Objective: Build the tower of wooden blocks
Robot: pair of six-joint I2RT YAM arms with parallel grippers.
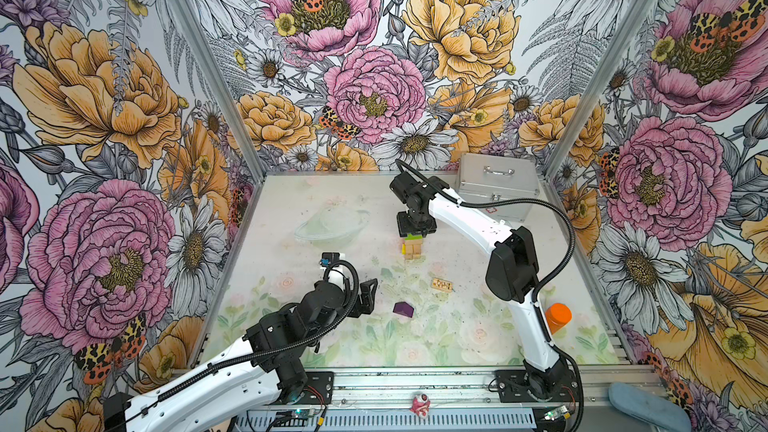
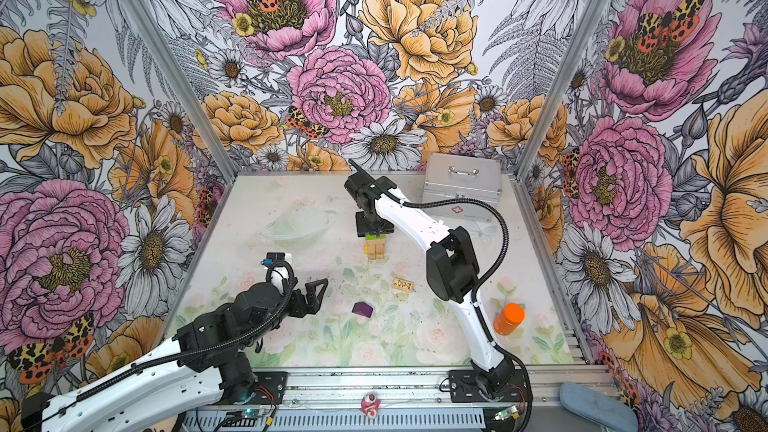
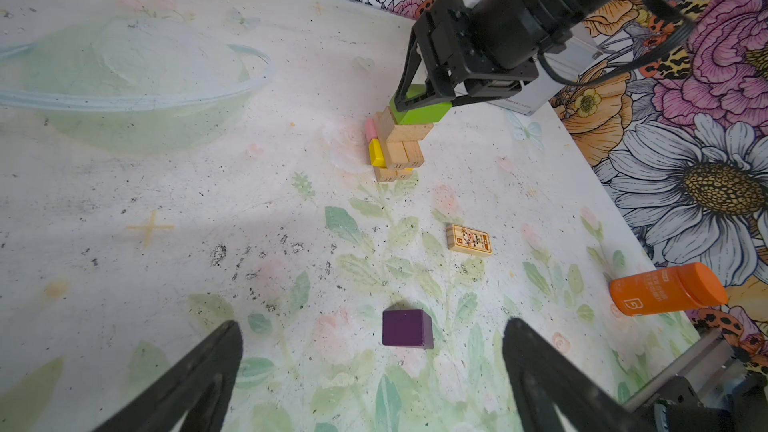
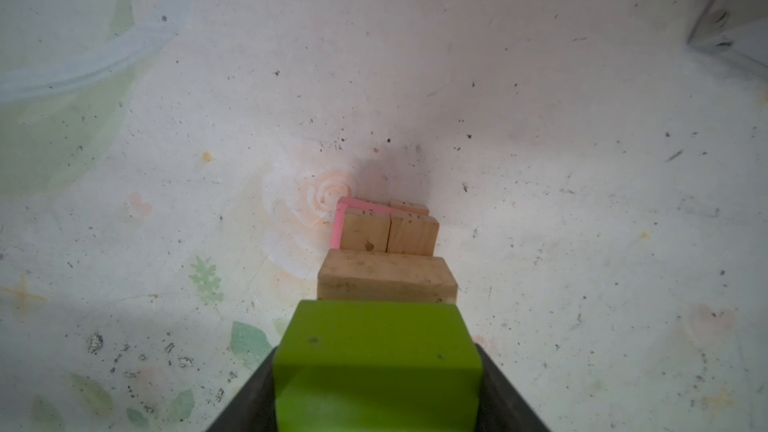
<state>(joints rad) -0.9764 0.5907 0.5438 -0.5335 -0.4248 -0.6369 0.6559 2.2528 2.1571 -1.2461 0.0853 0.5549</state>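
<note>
Your right gripper (image 3: pixel 415 106) clamped on lime-green block (image 4: pixel 378 363), block pinched between both fingers, seated on or just above top tan plank of tower (image 3: pixel 401 147) directly under fingertips; contact hard to tell. Tower now: tan planks, yellow block (image 3: pixel 376 153) and pink block (image 3: pixel 370 128) at its side. Your left gripper (image 1: pixel 365 299) spread wide, holding nothing. Purple block (image 3: pixel 407 328) lies loose on table (image 3: pixel 166 243) just ahead of its fingers, printed tan block (image 3: pixel 468 240) farther beyond. Judgement: well along; left to do: release green, place printed block if wanted, cap with purple
</note>
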